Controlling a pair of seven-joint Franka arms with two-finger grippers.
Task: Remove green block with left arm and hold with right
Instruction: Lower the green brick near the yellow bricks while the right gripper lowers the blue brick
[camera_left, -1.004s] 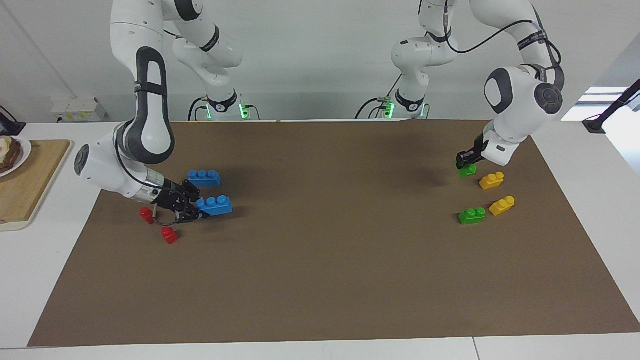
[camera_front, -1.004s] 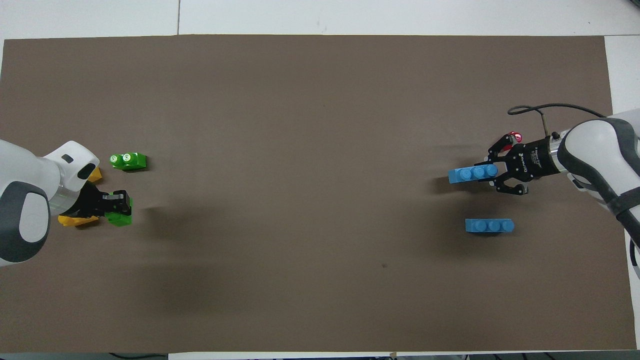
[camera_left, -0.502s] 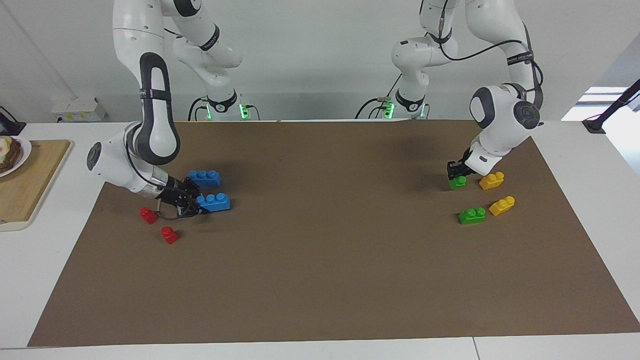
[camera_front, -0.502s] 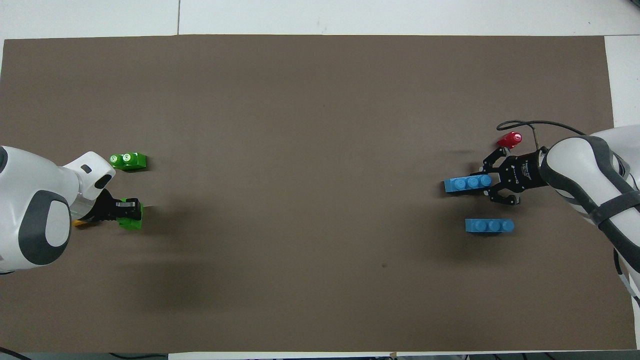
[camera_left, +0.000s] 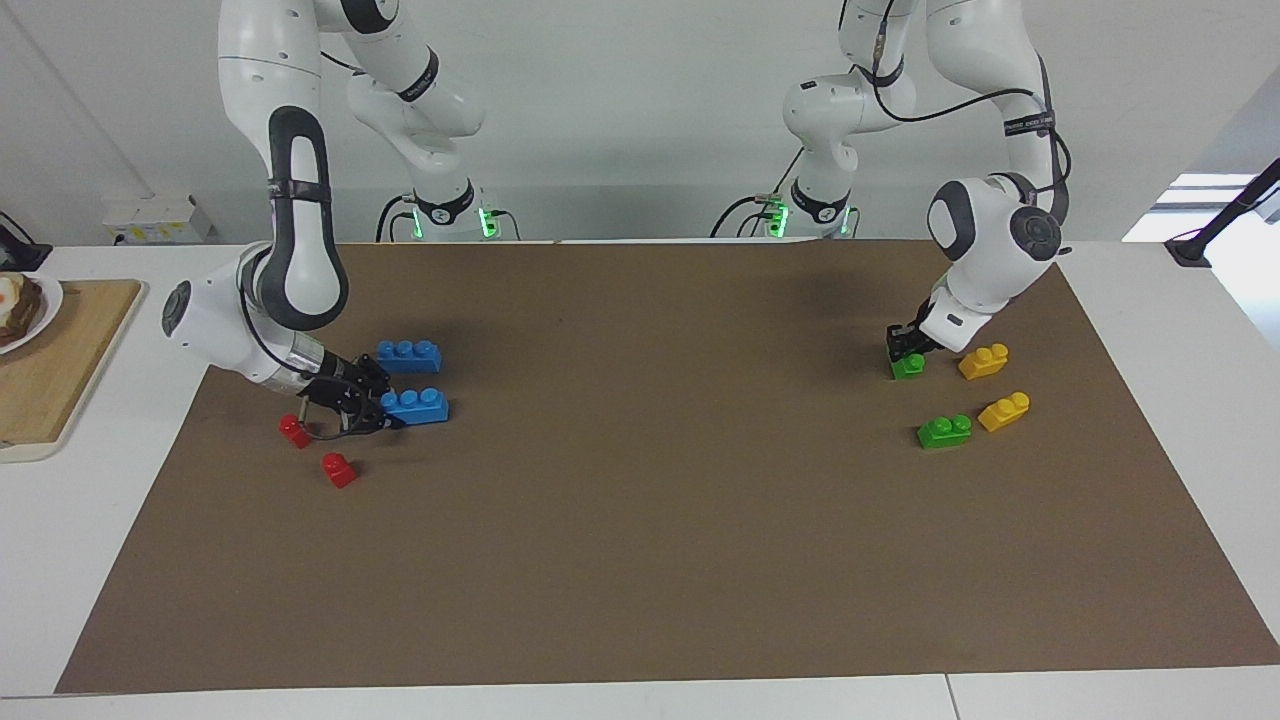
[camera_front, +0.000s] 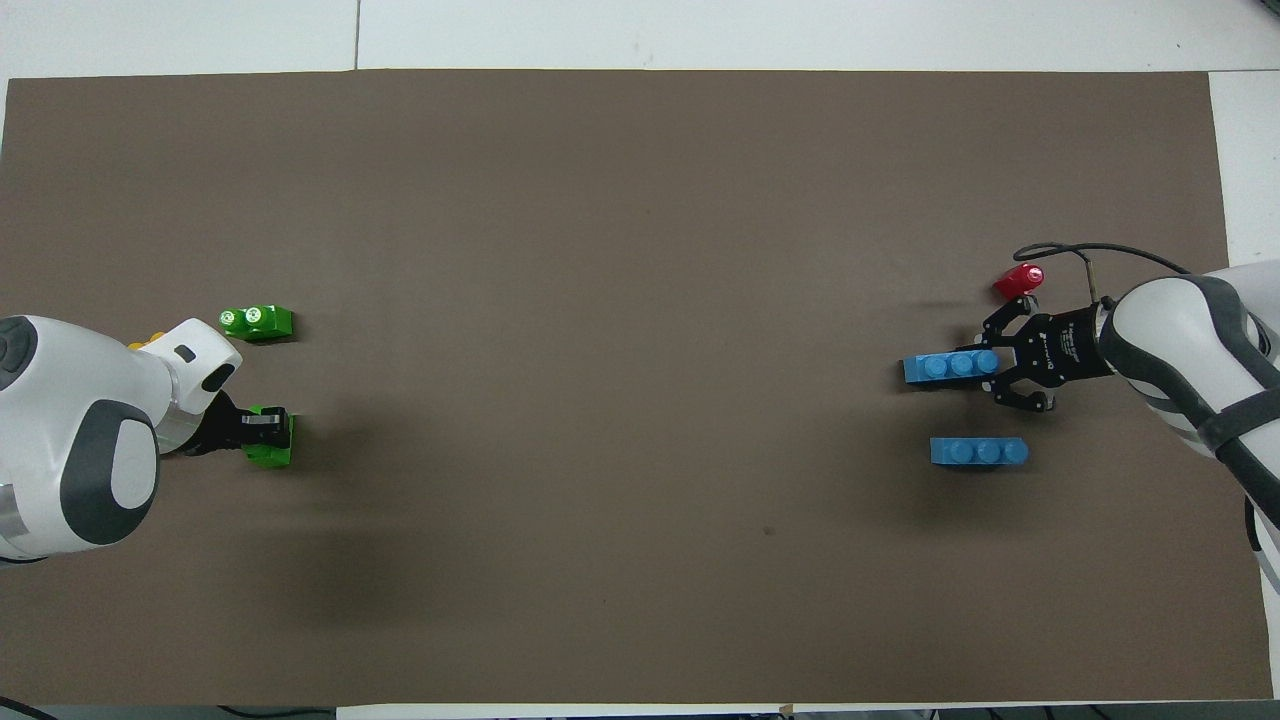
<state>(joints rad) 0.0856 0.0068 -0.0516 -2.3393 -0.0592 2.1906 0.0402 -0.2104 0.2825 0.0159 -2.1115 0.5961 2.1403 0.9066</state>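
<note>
Gripping the green block (camera_left: 908, 366) at the left arm's end of the brown mat (camera_left: 660, 560), the left gripper (camera_left: 906, 346) in the facing view was clamped on the brick low over the mat, beside a yellow brick (camera_left: 984, 361). A second green brick (camera_left: 944, 431) and another yellow brick (camera_left: 1004, 411) lay farther from the robots, side by side. At the right arm's end, the right gripper (camera_left: 388, 412) was closed on one end of a blue three-stud brick (camera_left: 418, 405); a second blue brick (camera_left: 409, 355) lay nearer the robots, and two red bricks (camera_left: 295, 430) (camera_left: 339, 469) sat close by the gripper. From overhead, the left gripper (camera_front: 268, 432) covered part of the held green block (camera_front: 272, 452), with the loose green brick (camera_front: 257, 321) farther from the robots. The right gripper (camera_front: 995, 362) pinched the blue three-stud brick (camera_front: 948, 367), the other blue brick (camera_front: 978, 451) lying free nearer the robots and one red brick (camera_front: 1019, 279) showing past the gripper's links.
</note>
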